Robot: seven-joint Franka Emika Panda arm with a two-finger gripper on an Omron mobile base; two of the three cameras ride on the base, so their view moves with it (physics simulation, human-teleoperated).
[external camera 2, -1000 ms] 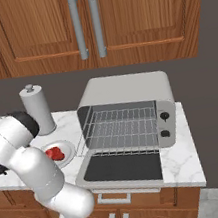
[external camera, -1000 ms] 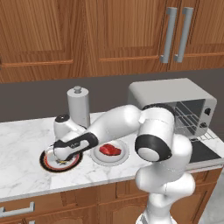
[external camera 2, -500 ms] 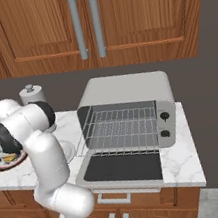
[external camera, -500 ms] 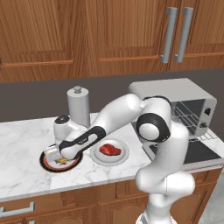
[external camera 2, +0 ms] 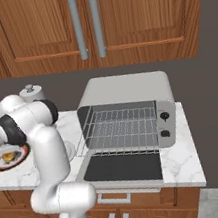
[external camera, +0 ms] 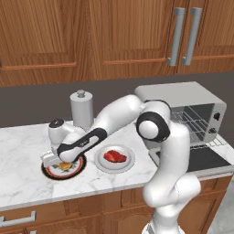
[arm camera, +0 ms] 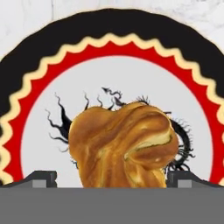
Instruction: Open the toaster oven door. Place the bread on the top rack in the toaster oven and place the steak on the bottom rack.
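Bread (external camera: 65, 165) sits on the dark-rimmed plate (external camera: 50, 172) at the counter's (external camera: 23, 183) left end in your left base view, directly under the hand (external camera: 58, 162). From the right base, that plate (external camera 2: 1, 164) lies well apart from the open toaster oven (external camera 2: 127, 113). In the hand view the bread (arm camera: 123, 146) rests between wide-spread fingertips (arm camera: 40, 178), nothing held; you need only close them.

We see wood wall cabinets (external camera: 114, 36) with grey bar handles (external camera 2: 86, 24); dark grey backsplash (external camera: 32, 103); white marble counter (external camera: 23, 173).
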